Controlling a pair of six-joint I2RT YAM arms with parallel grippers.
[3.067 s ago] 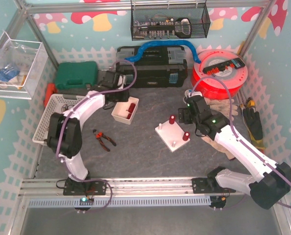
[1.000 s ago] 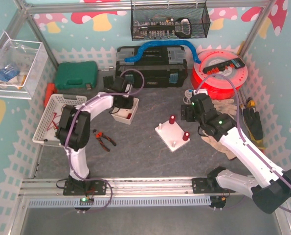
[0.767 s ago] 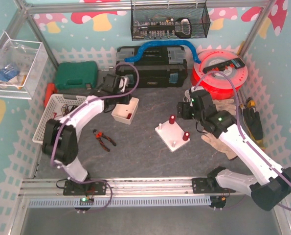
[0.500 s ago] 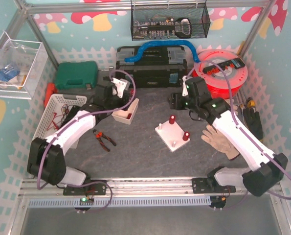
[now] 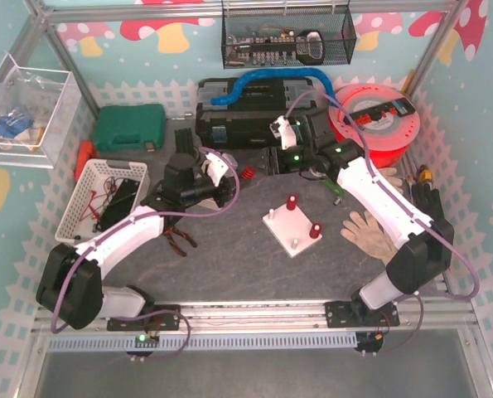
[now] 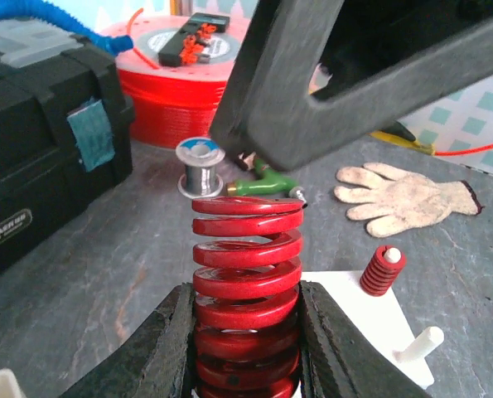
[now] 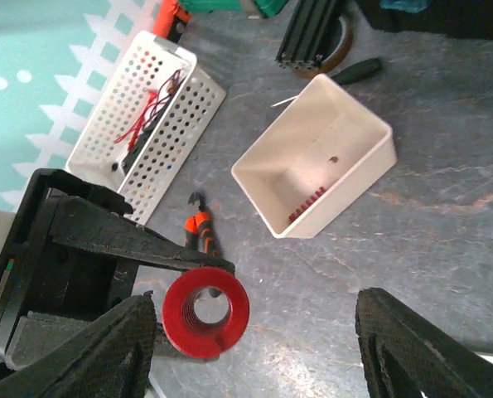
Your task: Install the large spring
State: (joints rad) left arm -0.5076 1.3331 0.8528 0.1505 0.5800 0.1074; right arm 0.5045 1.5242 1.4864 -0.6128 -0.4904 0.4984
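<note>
Grey tabletop [image 6: 130,274]; the large spring [image 6: 246,249] looks mid-handover.
My left pincer [image 6: 246,332] pinches its lower coils; my right pincer [image 7: 254,319] hangs spread over its free end. Right of my left pincer waits the white base plate [image 6: 345,307] with a bare peg [image 6: 420,344]. Next, my right jaws should close squarely on the free coils. Toolbox [image 6: 39,149] lettering is too blurred to read.

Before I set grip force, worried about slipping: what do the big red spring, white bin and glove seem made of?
Large spring: probably steel, with a glossy red coating; thick flat coils catch highlights. White bin: likely moulded plastic, smooth, matte, thin-walled. Glove: seems fabric or soft leather; off-white, limp, creased.
</note>
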